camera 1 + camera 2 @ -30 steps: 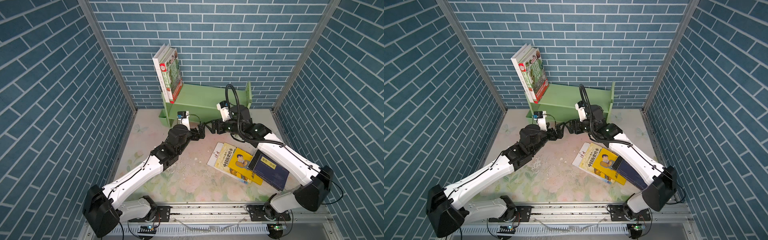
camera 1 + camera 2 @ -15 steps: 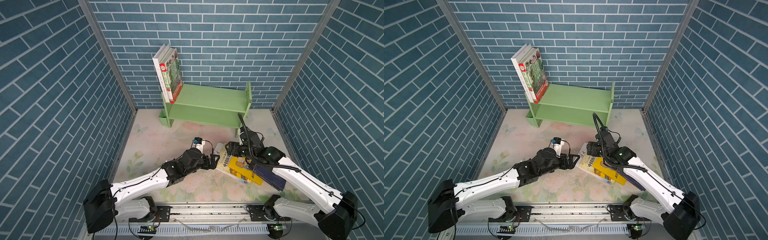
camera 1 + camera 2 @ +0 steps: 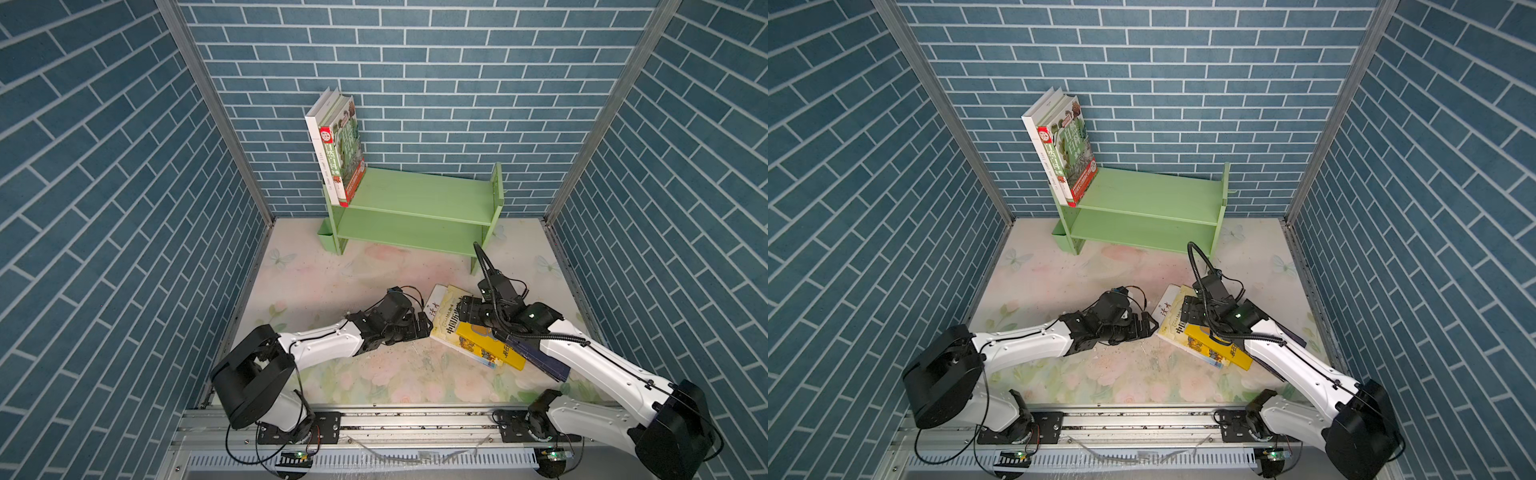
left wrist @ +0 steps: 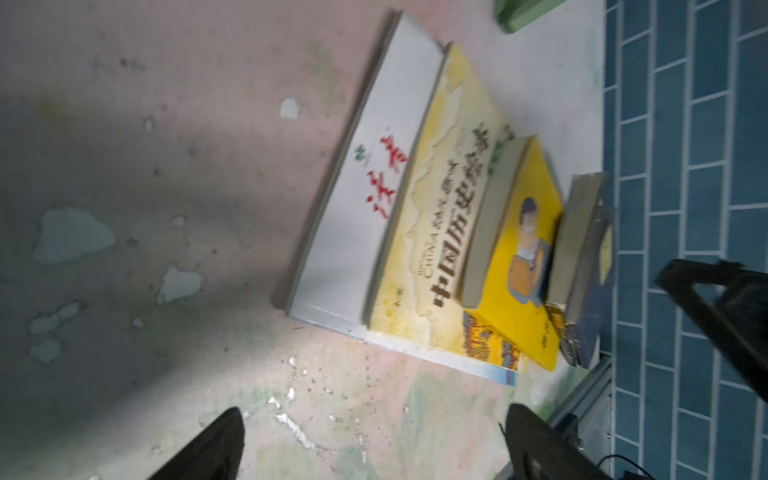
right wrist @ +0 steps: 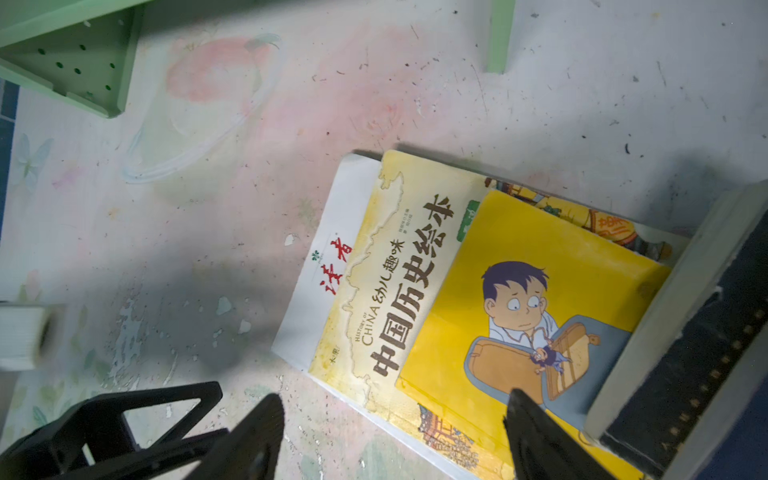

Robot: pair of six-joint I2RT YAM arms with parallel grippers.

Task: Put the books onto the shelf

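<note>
**Tabletop** (image 3: 316, 286): floral print, scuffed. It is seen whole only in both top views.

**Shelf** (image 3: 415, 193): light green, two tiers, standing at the rear against the brick wall. Only the right wrist view resolves the holes in its side panel (image 5: 75, 62).

**Shelved books**: the white book with the French title (image 3: 316, 141) and the nature encyclopedia (image 3: 348, 145) stand on end, touching, at the left end of the upper tier. Neither wrist view shows them.

**Pile**: five overlapping books lie flat on the tabletop, in front of the shelf's right half.
- The thin white book (image 4: 374, 145) is lowest.
- The pale yellow book (image 5: 399, 266) lies on it.
- The bright yellow book (image 5: 540, 249), with its cartoon man, lies on that.
- In both top views the right arm covers much of the navy book (image 3: 540, 359).
- The black book (image 5: 685, 374), with its gilt-dotted border, is plain only in the right wrist view. It apparently rests under the navy one.

**Left tool** (image 4: 374, 446): jaws spread wide with nothing between them. It is low over bare tabletop, just beside the thin white book's edge.

**Right tool** (image 5: 395, 440): jaws apart and empty, above the two yellow books.

The top views show the two tools facing each other across the pile's left edge. Each wrist view catches the opposite tool only at its margin.
</note>
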